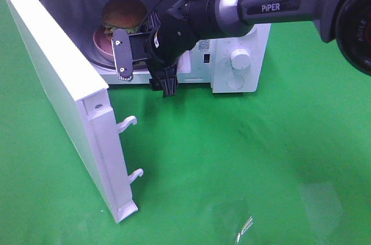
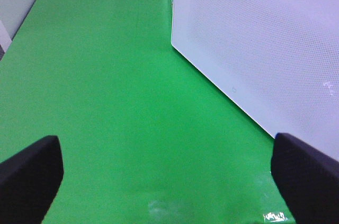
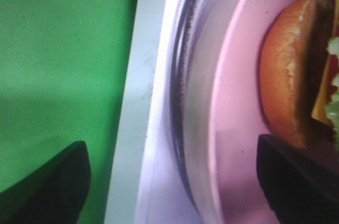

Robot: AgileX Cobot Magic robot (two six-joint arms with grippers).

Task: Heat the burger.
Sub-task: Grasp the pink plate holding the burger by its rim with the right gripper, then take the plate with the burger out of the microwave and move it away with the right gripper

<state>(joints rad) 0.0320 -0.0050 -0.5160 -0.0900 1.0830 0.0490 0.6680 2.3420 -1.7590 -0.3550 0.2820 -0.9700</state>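
One microwave noted in the high exterior view, white, standing on the green tabletop with its door swung wide open. Inside the cavity, the burger seated on a pink plate. Right pincer positioned at the cavity mouth, just in front of the plate, carried on a black arm reaching in from the right; one silver finger visible, the other hanging dark below it, set well apart with nothing between.

Left wrist view: left pincer fully apart, both dark fingertips at the frame edges, nothing between them but green tabletop. White perforated panel of the microwave ahead and to one side, not touched.

Right wrist view: right pincer spread wide, clamped on nothing. Between the fingertips, the white microwave sill, a glass turntable rim and the pink plate. Burger resting on that plate, bun, cheese and lettuce showing, close to one fingertip; contact cannot be told.
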